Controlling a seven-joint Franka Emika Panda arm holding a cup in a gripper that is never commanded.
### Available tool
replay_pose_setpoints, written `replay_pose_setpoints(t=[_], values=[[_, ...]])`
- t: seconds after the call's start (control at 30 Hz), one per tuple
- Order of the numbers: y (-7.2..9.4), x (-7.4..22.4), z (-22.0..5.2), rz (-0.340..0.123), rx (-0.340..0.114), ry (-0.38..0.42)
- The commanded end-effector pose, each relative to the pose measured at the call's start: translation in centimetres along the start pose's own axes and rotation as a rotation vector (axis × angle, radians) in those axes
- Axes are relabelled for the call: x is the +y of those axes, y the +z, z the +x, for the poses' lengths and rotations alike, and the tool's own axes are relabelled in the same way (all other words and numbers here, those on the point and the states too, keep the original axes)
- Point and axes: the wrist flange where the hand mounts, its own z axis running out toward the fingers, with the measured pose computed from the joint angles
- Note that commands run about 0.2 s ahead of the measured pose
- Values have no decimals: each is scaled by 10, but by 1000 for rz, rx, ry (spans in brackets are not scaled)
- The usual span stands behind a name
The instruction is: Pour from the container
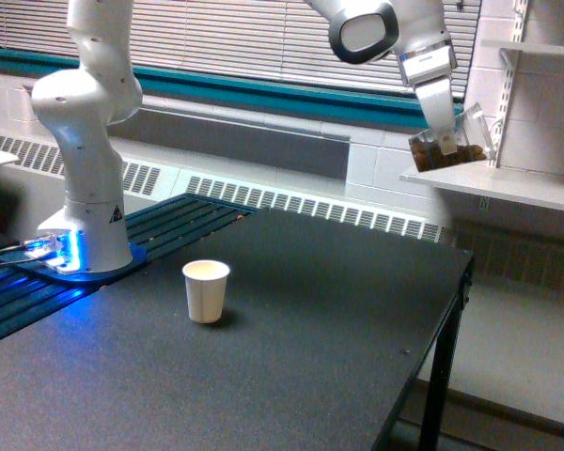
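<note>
Container [451, 143]: your gripper [442, 117] pinches it, tilted, nuts inside, high at far right. White paper cup [206, 290] sits well apart, bare table [338, 329] all around.

Clear cup [454, 141]: see-through, glossy plastic, with brown, matt, nut-like pieces showing through its wall. Claw [439, 105]: smooth white casing, seemingly hard plastic, with a slight sheen. Arm [89, 141]: the same smooth, glossy white shell; one joint cap is dark and shiny. Paper cup [206, 290]: opaque, matt off-white paper. Table [291, 357]: dark top with a fine, grainy, matt finish; its leg looks like black painted metal.
</note>
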Motion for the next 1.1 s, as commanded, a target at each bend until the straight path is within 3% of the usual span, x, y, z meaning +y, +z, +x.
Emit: replay_pose_setpoints(t=[0.03, 0.5, 1.1], values=[[-2, 1, 4, 1, 2, 3], [0, 7, 5, -16, 18, 2], [-22, 38, -8, -51, 61, -23]])
